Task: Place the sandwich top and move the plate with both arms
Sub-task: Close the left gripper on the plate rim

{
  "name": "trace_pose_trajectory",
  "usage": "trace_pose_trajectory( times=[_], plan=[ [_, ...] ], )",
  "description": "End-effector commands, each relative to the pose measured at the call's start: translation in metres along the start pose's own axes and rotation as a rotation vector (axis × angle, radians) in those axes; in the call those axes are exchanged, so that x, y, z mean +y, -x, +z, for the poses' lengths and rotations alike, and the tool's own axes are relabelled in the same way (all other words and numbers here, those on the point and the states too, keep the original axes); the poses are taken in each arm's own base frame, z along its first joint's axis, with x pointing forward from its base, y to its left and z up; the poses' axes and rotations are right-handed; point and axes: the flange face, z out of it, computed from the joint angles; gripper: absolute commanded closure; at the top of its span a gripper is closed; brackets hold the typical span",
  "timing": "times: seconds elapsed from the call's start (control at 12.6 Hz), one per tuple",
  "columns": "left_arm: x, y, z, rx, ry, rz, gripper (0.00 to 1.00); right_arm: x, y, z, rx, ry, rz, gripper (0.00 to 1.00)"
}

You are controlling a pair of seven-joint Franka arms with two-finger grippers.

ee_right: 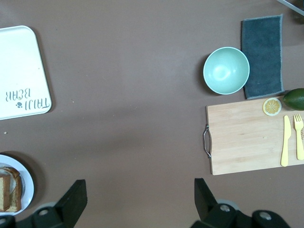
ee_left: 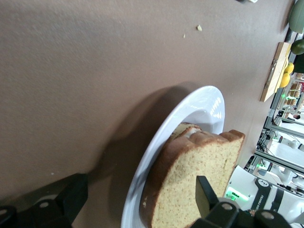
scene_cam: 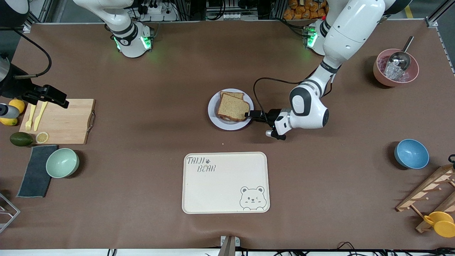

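On the brown desk [scene_cam: 149, 117] stood one pale plate [scene_cam: 213, 110], one cream tray [scene_cam: 225, 182] with a bear drawing, three bowls, one cutting board [scene_cam: 60, 121] and one dark cloth [scene_cam: 35, 170]. The bowls were a mint bowl [scene_cam: 62, 162], a blue bowl [scene_cam: 411, 153] and a pink bowl [scene_cam: 395, 67] holding ice and a metal scoop. On the plate lay two bread slices: the sandwich top [scene_cam: 233, 106], speckled tan with a darker crust, rested on a second slice [scene_cam: 233, 95] whose edge showed under it. The plate sat near the middle of the desk, farther from the front camera than the tray. One yellow fork [scene_cam: 30, 117] and one yellow knife [scene_cam: 40, 115] lay on the board, with a lemon slice [scene_cam: 42, 137] at its corner and an avocado [scene_cam: 20, 139] beside it. The left tool [scene_cam: 250, 115] was low at the plate's rim on the side toward the left arm's end, its fingers [ee_left: 205, 192] spread wide with the rim and bread between them, pinching nothing. The right tool [scene_cam: 58, 99] hung over the board's end of the desk, fingers [ee_right: 76, 194] spread and empty, its arm waiting.
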Motion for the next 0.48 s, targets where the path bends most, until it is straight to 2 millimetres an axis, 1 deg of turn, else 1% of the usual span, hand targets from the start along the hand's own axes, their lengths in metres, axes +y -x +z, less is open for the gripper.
trace_pose_trajectory(
  times=[0.0, 0.08, 0.24, 0.32, 0.4],
  plan=[
    [0.004, 0.009, -0.003, 0.023, 0.013, 0.013, 0.0, 0.001, 0.01, -0.003, 0.009, 0.016, 0.0, 0.0],
    [0.003, 0.01, -0.002, 0.026, 0.018, 0.018, 0.0, 0.0, 0.01, -0.003, 0.008, 0.016, 0.0, 0.0],
    [-0.007, 0.016, 0.0, 0.04, 0.04, 0.037, 0.0, 0.002, 0.009, -0.002, 0.011, 0.016, 0.004, 0.0],
    [-0.016, 0.018, 0.0, 0.055, 0.055, 0.041, 0.0, 0.002, 0.009, -0.002, 0.011, 0.016, 0.004, 0.0],
    [-0.024, 0.016, -0.006, 0.071, 0.064, 0.052, 0.0, 0.004, 0.008, -0.002, 0.012, 0.014, 0.007, 0.0]
  ],
)
